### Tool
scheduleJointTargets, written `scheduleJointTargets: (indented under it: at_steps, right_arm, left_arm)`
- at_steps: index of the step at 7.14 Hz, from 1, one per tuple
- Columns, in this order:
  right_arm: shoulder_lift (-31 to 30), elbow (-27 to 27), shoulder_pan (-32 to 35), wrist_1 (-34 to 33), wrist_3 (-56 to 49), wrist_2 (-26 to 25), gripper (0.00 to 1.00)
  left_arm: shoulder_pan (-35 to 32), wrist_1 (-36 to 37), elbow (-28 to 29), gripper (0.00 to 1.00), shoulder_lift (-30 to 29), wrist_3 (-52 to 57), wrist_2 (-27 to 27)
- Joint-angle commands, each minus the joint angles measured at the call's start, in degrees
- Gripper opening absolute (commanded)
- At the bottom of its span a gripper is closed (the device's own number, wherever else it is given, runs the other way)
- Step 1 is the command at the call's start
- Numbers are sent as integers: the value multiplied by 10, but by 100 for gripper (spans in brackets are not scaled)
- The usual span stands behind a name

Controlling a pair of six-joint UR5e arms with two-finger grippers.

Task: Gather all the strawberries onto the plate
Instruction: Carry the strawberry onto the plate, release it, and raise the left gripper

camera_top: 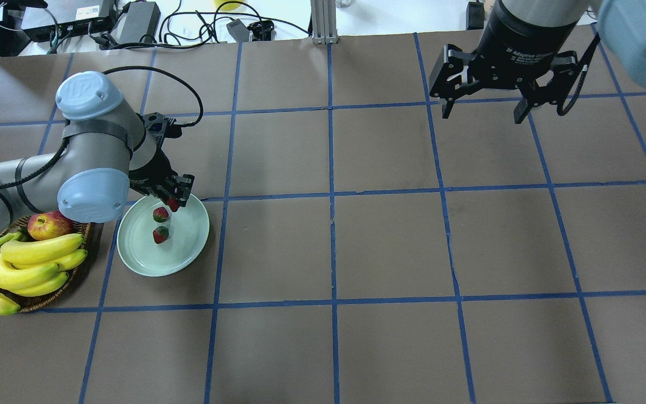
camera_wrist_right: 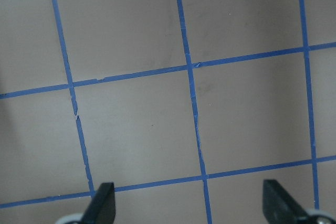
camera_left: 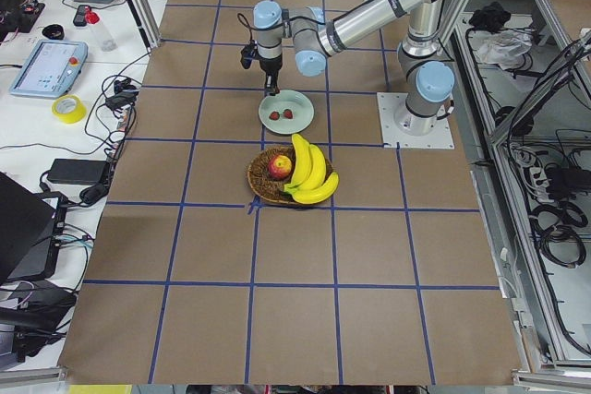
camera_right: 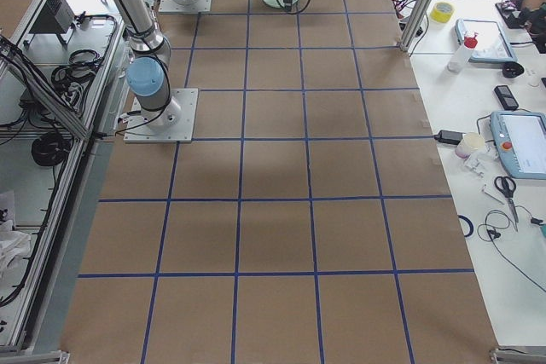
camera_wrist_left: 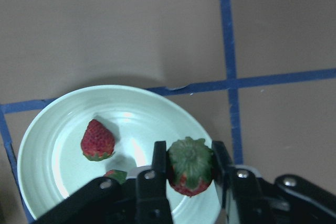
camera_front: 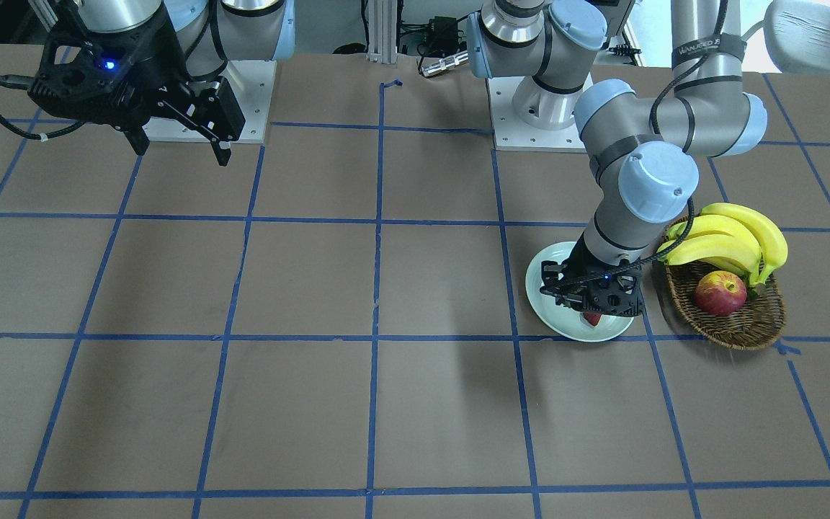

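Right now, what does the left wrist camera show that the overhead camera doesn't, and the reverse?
Only the left wrist view: the left fingers pressing both sides of the held strawberry, its leafy top facing the camera. Only the overhead view: the right fingers spread open, far across the table, plus the basket with bananas and an apple beside the plate. Both: the plate with two loose strawberries on it, though the wrist view half hides one.

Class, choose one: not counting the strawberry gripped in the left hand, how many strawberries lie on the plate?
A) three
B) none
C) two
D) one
C: a far strawberry and a near strawberry lie on the plate; the left hand holds the third strawberry.
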Motion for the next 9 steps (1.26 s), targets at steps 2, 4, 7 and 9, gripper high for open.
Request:
scheduleJointTargets:
  at_steps: [2, 4, 7, 9]
  right_arm:
    - [0, 12, 1, 3, 29, 8, 100]
    - [3, 17, -2, -4, 29, 25, 100]
    - [2, 18, -54, -26, 25, 23, 100]
    - [2, 17, -49, -26, 24, 23, 100]
  left_arm:
    - [10, 26, -17, 43, -19, 8, -5]
    - [7, 23, 12, 100, 4, 1, -1]
    - [-43, -266, 213, 100, 77, -77, 1]
    - [-98, -368, 292, 100, 122, -158, -2]
